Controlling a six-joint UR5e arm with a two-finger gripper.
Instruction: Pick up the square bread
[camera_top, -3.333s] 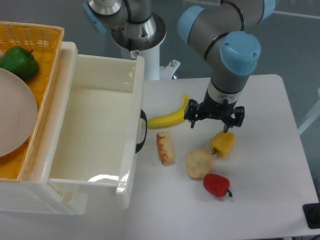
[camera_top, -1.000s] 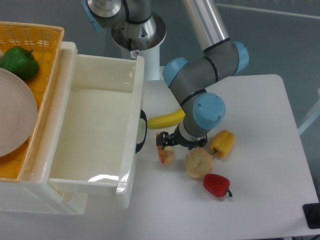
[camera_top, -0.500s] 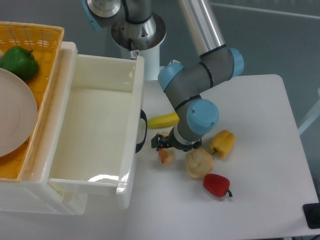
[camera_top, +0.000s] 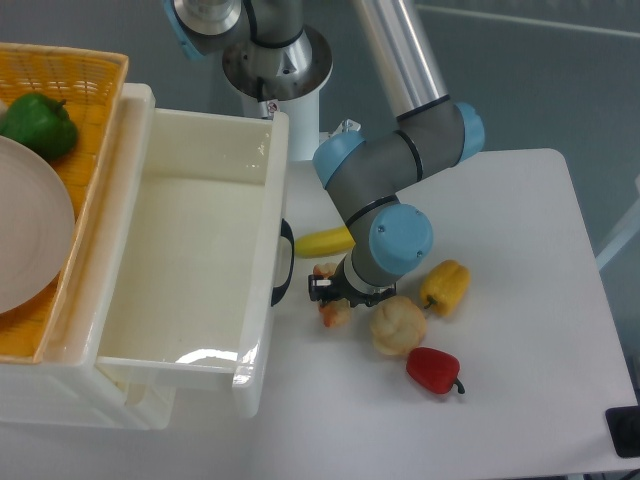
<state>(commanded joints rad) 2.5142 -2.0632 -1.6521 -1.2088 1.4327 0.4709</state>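
Bin (camera_top: 190, 270): left half of the table (camera_top: 530, 330), open top
Basket (camera_top: 60, 75): left of the bin, touching its wall
Plate (camera_top: 25, 235): in the basket
Green pepper (camera_top: 38, 122): in the basket, behind the plate
Banana (camera_top: 322, 241): just right of the bin, partly under the arm
Bread (camera_top: 330, 305): in front of the banana, under the gripper (camera_top: 337, 290)
Bun (camera_top: 398, 326): right of the bread
Yellow pepper (camera_top: 445, 286): right of the bun, slightly behind
Red pepper (camera_top: 433, 371): in front of the bun

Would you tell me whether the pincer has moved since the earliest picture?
Yes. The pincer has moved left and down, from beside the yellow pepper to the square bread.
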